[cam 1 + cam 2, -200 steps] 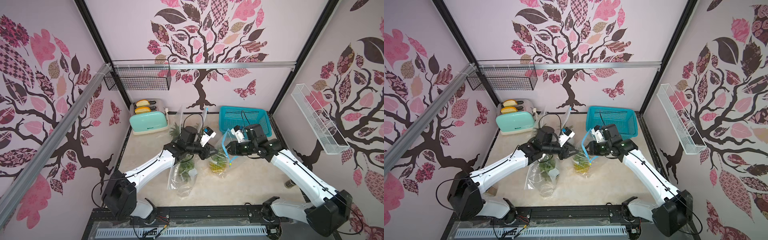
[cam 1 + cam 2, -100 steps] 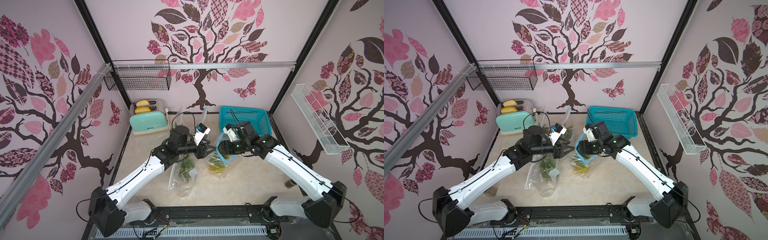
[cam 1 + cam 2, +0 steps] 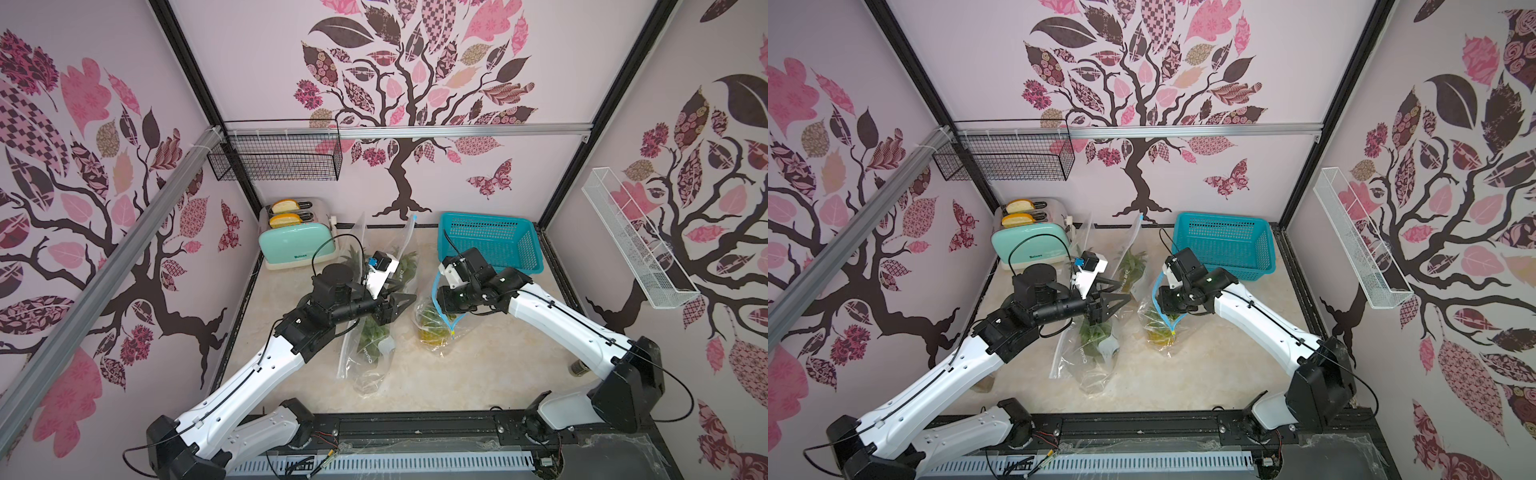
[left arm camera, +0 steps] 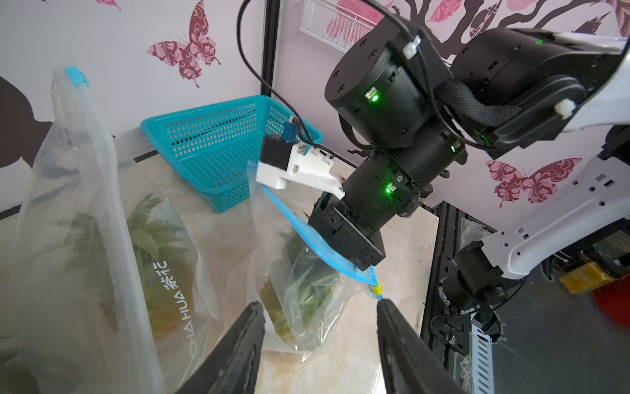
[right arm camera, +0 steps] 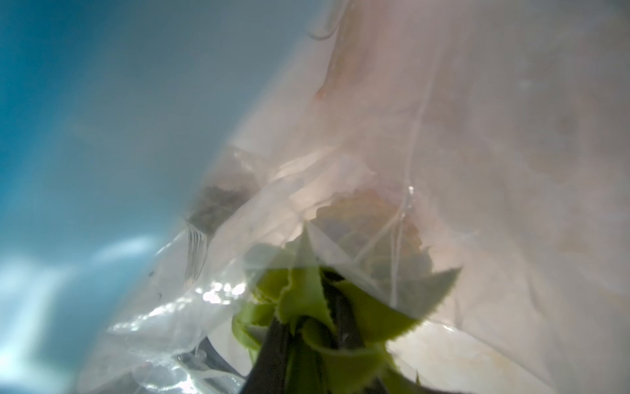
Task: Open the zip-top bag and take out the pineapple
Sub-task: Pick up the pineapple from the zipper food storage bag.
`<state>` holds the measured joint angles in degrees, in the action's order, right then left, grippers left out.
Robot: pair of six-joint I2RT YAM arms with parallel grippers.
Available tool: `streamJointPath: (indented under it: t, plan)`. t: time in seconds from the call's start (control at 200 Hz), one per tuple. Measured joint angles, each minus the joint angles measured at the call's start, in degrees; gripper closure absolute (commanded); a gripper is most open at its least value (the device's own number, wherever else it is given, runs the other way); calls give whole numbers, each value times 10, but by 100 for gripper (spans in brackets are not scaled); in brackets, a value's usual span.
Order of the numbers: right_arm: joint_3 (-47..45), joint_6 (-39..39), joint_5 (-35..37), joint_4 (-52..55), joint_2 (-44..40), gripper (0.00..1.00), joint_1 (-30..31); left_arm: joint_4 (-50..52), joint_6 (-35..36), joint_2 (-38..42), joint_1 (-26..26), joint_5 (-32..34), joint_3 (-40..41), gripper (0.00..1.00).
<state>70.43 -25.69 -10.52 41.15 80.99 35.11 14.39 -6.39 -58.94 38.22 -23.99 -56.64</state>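
Extraction step, we'd say: zip-top bag (image 3: 432, 332) stands mouth-open on table (image 3: 498, 365), w/ right gripper (image 5: 308, 334) inside it, jaws pinched on pineapple (image 5: 303, 296) crown leaves. Left gripper (image 4: 318, 305) jaws apart, empty, just beside bag. Next we'd lift right arm up and off to the right; left prob stays put, open.

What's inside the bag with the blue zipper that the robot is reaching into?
A pineapple: green leaves near the opening, yellow body deeper down. The right gripper is inside the bag too, fingers shut on the leaves. Crinkled plastic blurs the body, and its underside is hidden.
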Motion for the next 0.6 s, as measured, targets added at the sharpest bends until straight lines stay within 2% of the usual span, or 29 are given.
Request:
streamJointPath:
  t: [0.16, 0.265, 0.45, 0.6]
  plan:
    - [-5, -1, 18, 32, -35, 100, -9, 21, -22, 0, -7, 8, -7, 38]
    - [30, 10, 8, 83, -59, 100, -33, 41, -49, -16, -9, -4, -32, 35]
    - [199, 52, -24, 151, -85, 100, -115, 15, -135, -11, -9, -69, -11, 25]
    - [332, 85, -40, 179, -82, 100, -124, -46, -220, 15, -8, -116, 71, 13]
